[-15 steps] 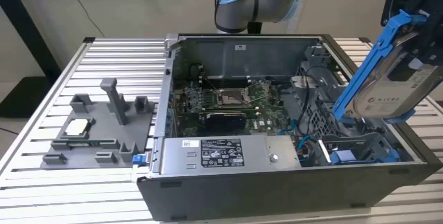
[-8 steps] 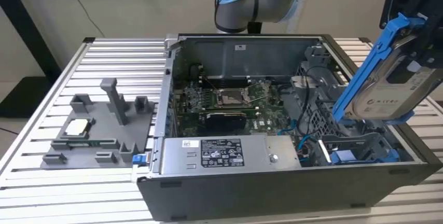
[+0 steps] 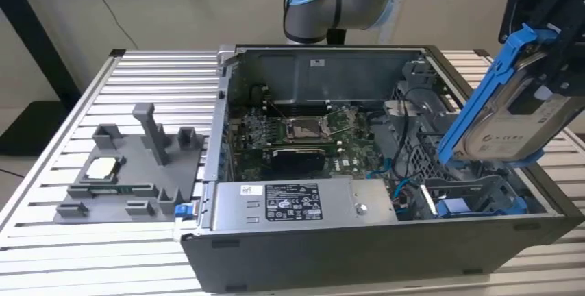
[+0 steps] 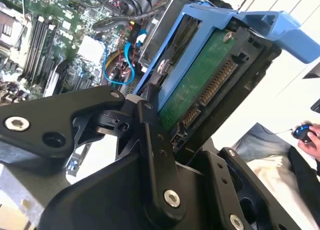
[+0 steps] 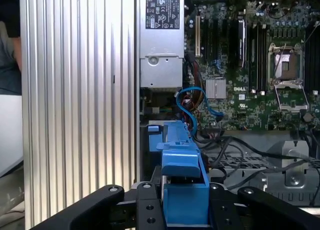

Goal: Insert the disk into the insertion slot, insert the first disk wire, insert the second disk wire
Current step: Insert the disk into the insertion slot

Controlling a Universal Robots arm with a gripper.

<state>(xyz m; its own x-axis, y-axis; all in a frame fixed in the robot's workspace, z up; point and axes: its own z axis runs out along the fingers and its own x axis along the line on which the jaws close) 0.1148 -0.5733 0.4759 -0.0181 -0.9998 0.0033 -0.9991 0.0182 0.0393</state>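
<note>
The disk [image 3: 498,128], a flat rectangular silver-grey drive with a pale label in a bright blue plastic carrier, hangs tilted in the air above the insertion slot [image 3: 470,196]. This slot is a grey rectangular drive bay with blue plastic guides, at the corner of the case on the exterior view's right. The disk is clear of the bay and not yet seated. The black two-fingered tool [image 5: 185,210] is closed on the disk, its fingers clamping the carrier from both sides. The slot sits in the open dark grey computer case [image 3: 366,262], beside the grey labelled power-supply box [image 3: 292,203] and the green motherboard [image 3: 302,131]. The case rests on a ribbed aluminium tabletop [image 3: 137,77]. Hazards: the disk is tilted relative to the bay, so a carrier edge may catch on a guide or the bay rim and jam. Loose blue cables [image 5: 192,98] lie close to the bay and may be pinched beneath the disk. The plastic carrier may flex and slip in the grip under insertion force.
</note>
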